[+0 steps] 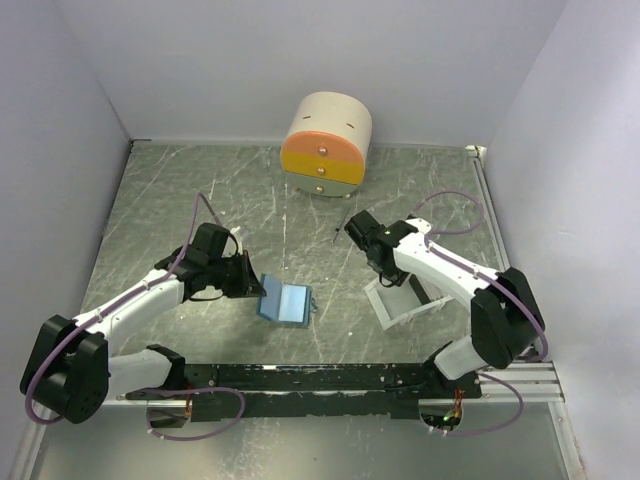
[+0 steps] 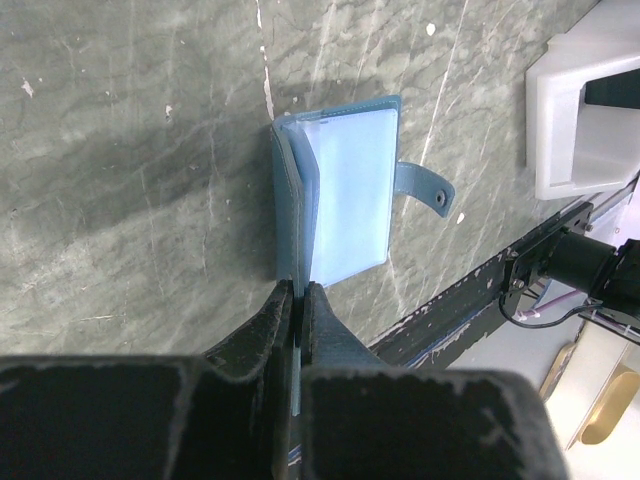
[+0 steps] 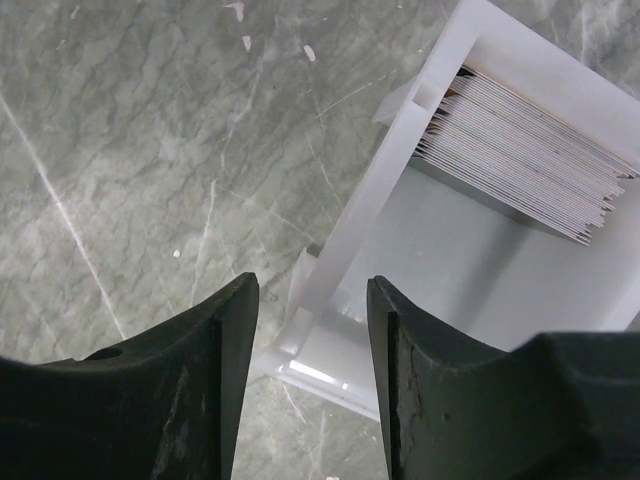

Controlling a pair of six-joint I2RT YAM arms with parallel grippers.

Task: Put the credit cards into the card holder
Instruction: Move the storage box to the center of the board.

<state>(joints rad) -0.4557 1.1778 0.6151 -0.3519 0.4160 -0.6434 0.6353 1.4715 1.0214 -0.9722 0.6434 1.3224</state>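
On the card holder (image 2: 345, 190), left claw (image 2: 298, 290) clamps low.

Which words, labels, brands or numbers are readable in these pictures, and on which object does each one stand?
None can be read. The card holder shows only plain blue sleeves; the credit cards in the white tray are seen edge-on, so any print is hidden; the round drawer box bears no lettering.
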